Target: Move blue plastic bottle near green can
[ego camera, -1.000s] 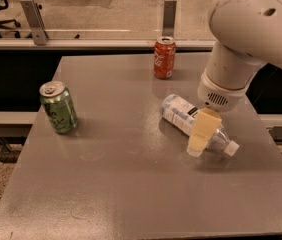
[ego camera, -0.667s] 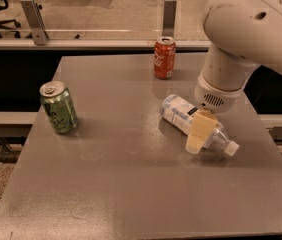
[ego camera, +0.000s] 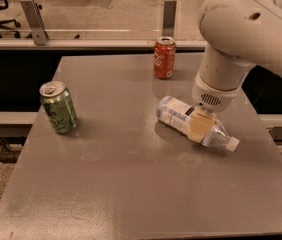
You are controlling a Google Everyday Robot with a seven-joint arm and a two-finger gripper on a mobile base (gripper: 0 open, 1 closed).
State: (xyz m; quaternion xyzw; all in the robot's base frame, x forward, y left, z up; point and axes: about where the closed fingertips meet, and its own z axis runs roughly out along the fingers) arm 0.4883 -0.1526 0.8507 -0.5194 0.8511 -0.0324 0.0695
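Note:
The blue plastic bottle (ego camera: 177,115) lies on its side at the right middle of the grey table (ego camera: 121,184), white cap pointing to the front right. My gripper (ego camera: 198,125) hangs from the large white arm and is down at the bottle's middle, its tan tip over the bottle's near side. The green can (ego camera: 59,108) stands upright at the table's left, far from the bottle.
A red cola can (ego camera: 164,58) stands upright at the back of the table, behind the bottle. A rail with metal posts (ego camera: 169,18) runs behind the table's far edge. The white arm (ego camera: 246,39) fills the upper right.
My gripper has shifted slightly left and back along the bottle. The bottle has shifted and turned slightly; both cans have not moved.

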